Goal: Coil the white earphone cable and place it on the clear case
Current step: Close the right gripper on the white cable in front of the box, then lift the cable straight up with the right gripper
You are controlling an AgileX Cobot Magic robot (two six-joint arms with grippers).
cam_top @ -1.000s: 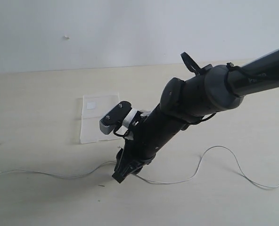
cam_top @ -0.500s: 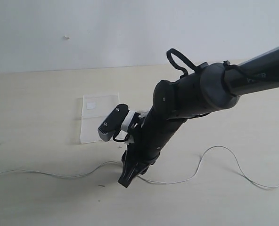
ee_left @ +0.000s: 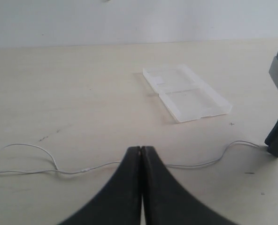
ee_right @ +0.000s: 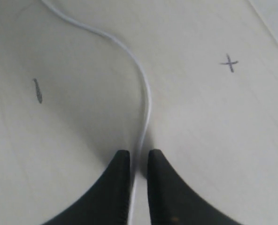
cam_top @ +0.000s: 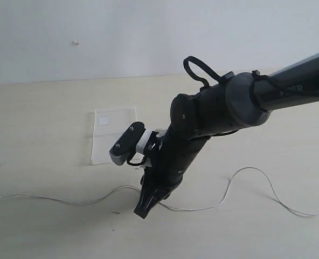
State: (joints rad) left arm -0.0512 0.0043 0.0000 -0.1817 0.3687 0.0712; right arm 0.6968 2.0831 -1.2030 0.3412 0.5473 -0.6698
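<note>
One cable (ee_right: 147,93) trails flat over the table (cam_top: 41,108), in front of the case (ee_left: 186,93). Left claw (ee_left: 141,154): pressed together, empty, hanging above it. Right claw (ee_right: 139,155), front-right of the case, straddles the cable, and whether it is clamped I can't tell.

- This looks like a robotics lab or test cell: a black jointed robot arm (cam_top: 224,105), carrying a small grey camera unit (cam_top: 126,143), reaches in just beside the clear case (cam_top: 113,135).
- The clear case lies on a plain, pale wood-look bench (cam_top: 41,108).
- Behind the clear case rises a blank white wall (cam_top: 148,32).
- A small pen-drawn cross (ee_left: 231,124) marks the bench near the clear case.
</note>
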